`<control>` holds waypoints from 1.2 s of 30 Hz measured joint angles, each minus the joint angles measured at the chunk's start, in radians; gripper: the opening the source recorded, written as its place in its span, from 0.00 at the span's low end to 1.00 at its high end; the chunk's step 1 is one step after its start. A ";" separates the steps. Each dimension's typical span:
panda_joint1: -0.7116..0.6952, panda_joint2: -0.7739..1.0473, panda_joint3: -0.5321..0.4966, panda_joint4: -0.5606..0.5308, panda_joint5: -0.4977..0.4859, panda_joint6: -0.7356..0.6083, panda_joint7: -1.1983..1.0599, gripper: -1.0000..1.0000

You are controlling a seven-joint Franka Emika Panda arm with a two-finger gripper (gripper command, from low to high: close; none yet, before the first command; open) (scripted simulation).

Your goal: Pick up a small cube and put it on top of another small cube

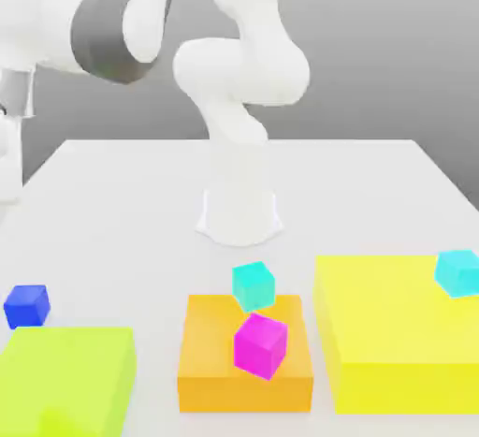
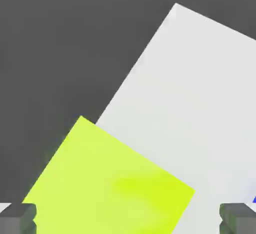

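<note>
We see plain, unlettered surfaces, a matte deep-blue cube (image 1: 27,306) at the exterior view's nine o'clock, gripper (image 2: 128,219) fingers spread wide.

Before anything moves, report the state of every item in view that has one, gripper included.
Gripper: open, nothing between its fingers.
Deep-blue cube: unstacked, behind the lime block.
Magenta cube: tilted in the exterior view, at the orange block.
Cyan cube near it: turned at an angle.
Other cyan cube: at the yellow block, not stacked on another cube.
</note>
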 joint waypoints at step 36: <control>0.282 0.061 0.310 -0.031 0.094 -0.076 0.013 0.00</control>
